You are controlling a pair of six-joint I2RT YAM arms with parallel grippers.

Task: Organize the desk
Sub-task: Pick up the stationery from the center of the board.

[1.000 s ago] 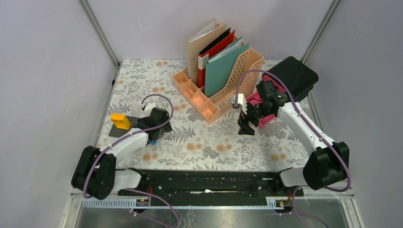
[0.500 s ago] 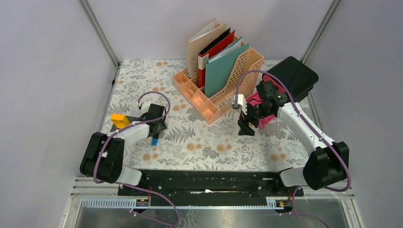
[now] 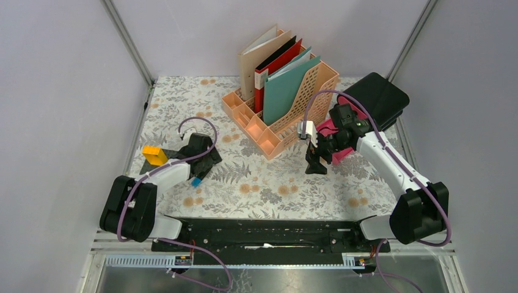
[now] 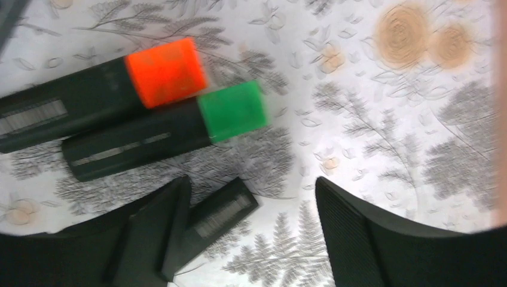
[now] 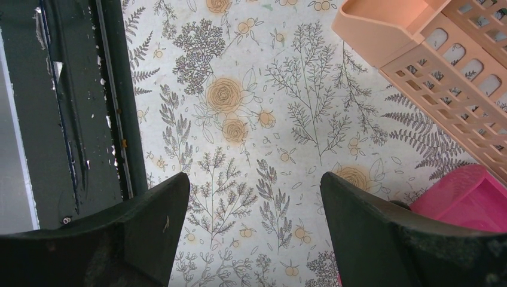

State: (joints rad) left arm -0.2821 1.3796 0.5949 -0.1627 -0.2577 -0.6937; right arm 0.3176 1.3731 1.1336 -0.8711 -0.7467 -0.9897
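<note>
The desk (image 3: 269, 183) is a tabletop under a leaf-and-flower cloth. My left gripper (image 3: 203, 163) is open and low over the cloth at the left. In the left wrist view it (image 4: 251, 233) is open, with two black markers lying side by side just beyond it, one with an orange cap (image 4: 162, 72) and one with a green cap (image 4: 232, 110). A third black marker (image 4: 218, 209) lies against the inner side of the left finger, not gripped. A blue cap (image 3: 196, 181) shows by the gripper. My right gripper (image 3: 316, 160) is open and empty above bare cloth (image 5: 251, 149).
A peach file rack (image 3: 293, 101) with folders stands at the back middle, also in the right wrist view (image 5: 442, 54). A pink tray (image 3: 339, 145) and a black case (image 3: 382, 97) are at the right. A yellow block (image 3: 154, 155) lies at the left. The black base rail (image 3: 262, 235) runs along the near edge.
My left arm has swung its elbow in and turned its gripper over the markers. The right arm has not moved.
</note>
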